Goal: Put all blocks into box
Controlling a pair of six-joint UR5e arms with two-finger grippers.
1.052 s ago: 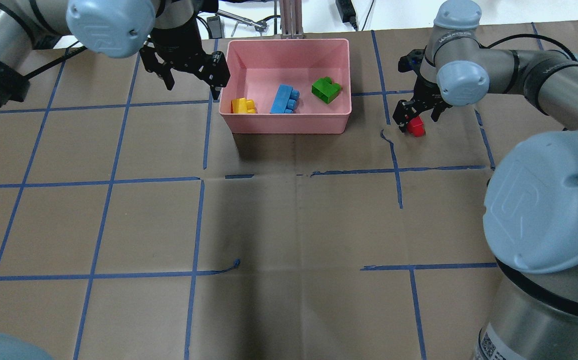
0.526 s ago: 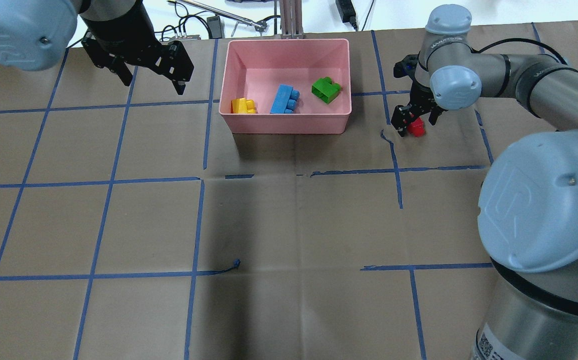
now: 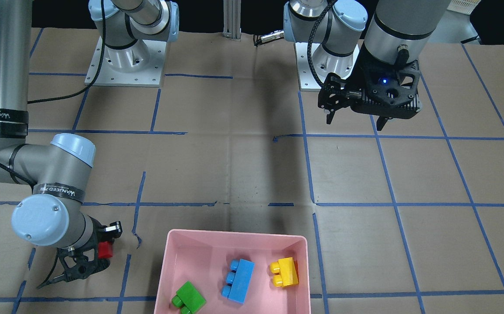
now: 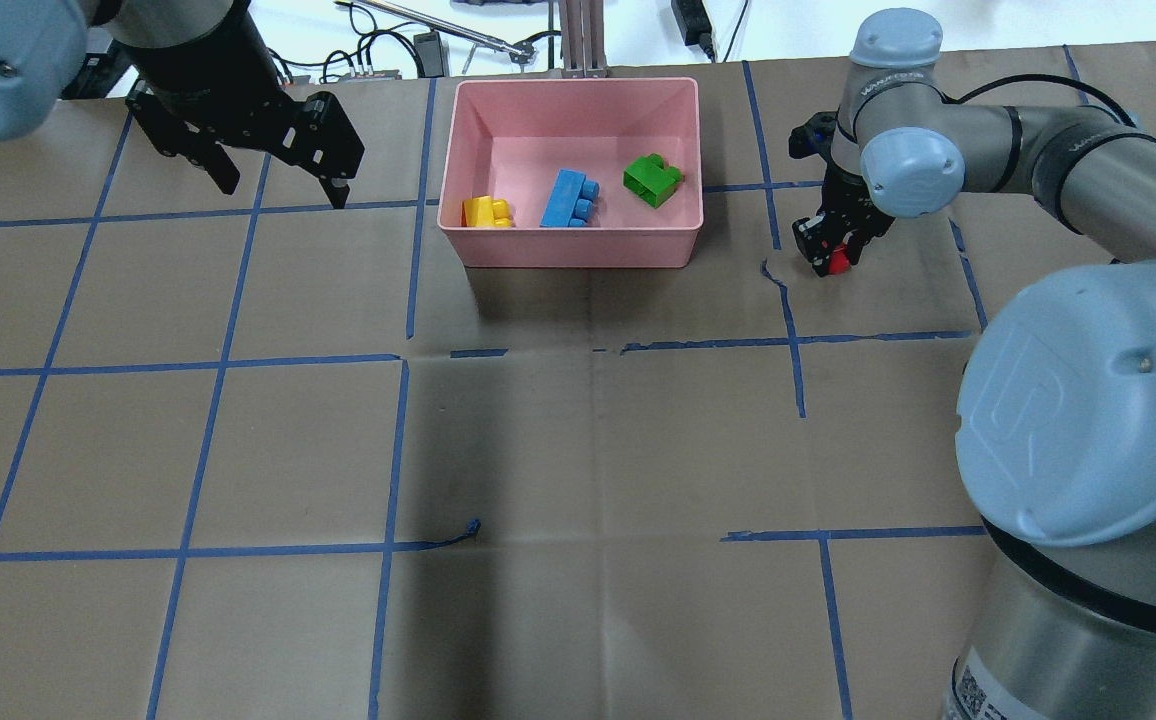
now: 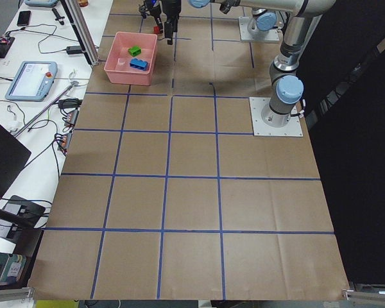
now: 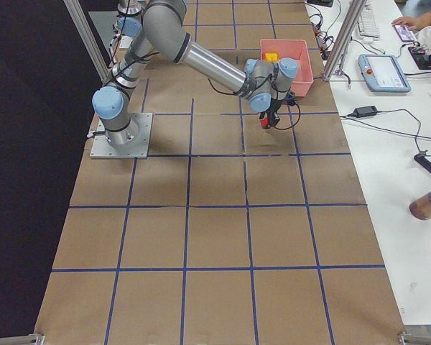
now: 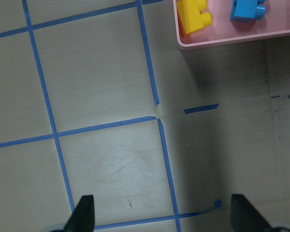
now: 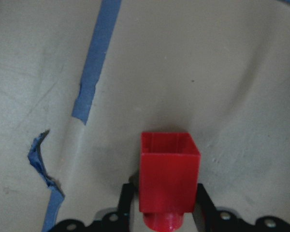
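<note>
The pink box [image 4: 578, 248] stands at the far middle of the table and holds the yellow brick [image 4: 486, 212], the blue brick [image 4: 568, 199] and the green brick [image 4: 652, 180]. My right gripper [image 4: 833, 258] is right of the box, closing on the tiny red brick [image 4: 840, 262] at table level. The right wrist view shows the red brick [image 8: 169, 181] between both fingers [image 8: 125, 203]. My left gripper [image 4: 283, 190] is open and empty, above the table left of the box. The left wrist view shows the box's corner [image 7: 222, 42] with the yellow brick [image 7: 193, 17] and the blue brick [image 7: 246, 9].
The table is brown paper with a blue tape grid [image 4: 398, 360]. Cables and a metal post [image 4: 583, 40] lie beyond the far edge behind the box. A torn bit of tape [image 8: 43, 159] lies on the table left of the red brick.
My left gripper has moved left, away from the box's left wall. My right gripper has begun to close its fingers on the red brick.
</note>
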